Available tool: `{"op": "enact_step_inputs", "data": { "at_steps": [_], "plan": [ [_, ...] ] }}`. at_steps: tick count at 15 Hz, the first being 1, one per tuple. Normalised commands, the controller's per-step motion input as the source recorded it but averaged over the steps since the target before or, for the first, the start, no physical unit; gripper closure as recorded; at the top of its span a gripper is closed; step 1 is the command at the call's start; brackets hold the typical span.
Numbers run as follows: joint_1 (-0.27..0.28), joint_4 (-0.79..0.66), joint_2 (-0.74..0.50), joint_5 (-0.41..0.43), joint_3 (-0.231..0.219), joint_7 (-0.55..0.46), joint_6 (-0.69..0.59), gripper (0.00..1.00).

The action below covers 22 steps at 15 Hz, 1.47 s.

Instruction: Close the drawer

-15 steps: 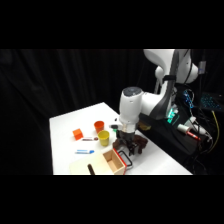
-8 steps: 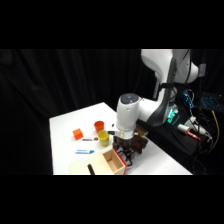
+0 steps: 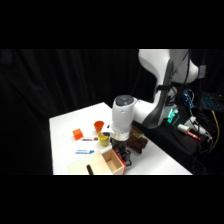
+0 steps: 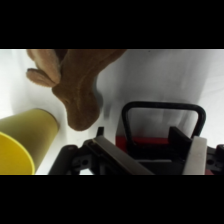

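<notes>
Standing pulled out, drawer [image 3: 113, 161] showing bare wood, yellow cup [image 4: 22, 142] beside

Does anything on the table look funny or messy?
Only the drawer: it sticks out open from the pale cabinet, with its dark loop handle right by the gripper. Nothing looks spilled or broken.

Two cups: one orange [image 3: 99, 126], one yellow [image 3: 103, 138]; one drawer [image 3: 113, 162]; one orange block [image 3: 77, 133]
</notes>
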Motion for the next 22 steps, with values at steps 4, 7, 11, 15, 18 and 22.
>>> {"op": "enact_step_inputs", "data": {
  "at_steps": [4, 7, 11, 15, 18, 22],
  "plan": [
    [-0.074, 0.35, -0.06, 0.050, 0.057, -0.09, -0.37, 0.00],
    [-0.088, 0.35, 0.02, 0.054, 0.103, -0.11, -0.28, 0.00],
    [-0.134, 0.32, 0.12, 0.116, 0.142, -0.17, -0.18, 0.00],
    [-0.154, 0.41, 0.28, 0.163, 0.138, -0.22, -0.14, 0.00],
    [-0.109, 0.57, 0.42, 0.133, 0.092, -0.20, -0.20, 0.00],
    [-0.009, 0.47, 0.28, 0.026, 0.019, -0.11, -0.19, 0.00]
  ]
}}
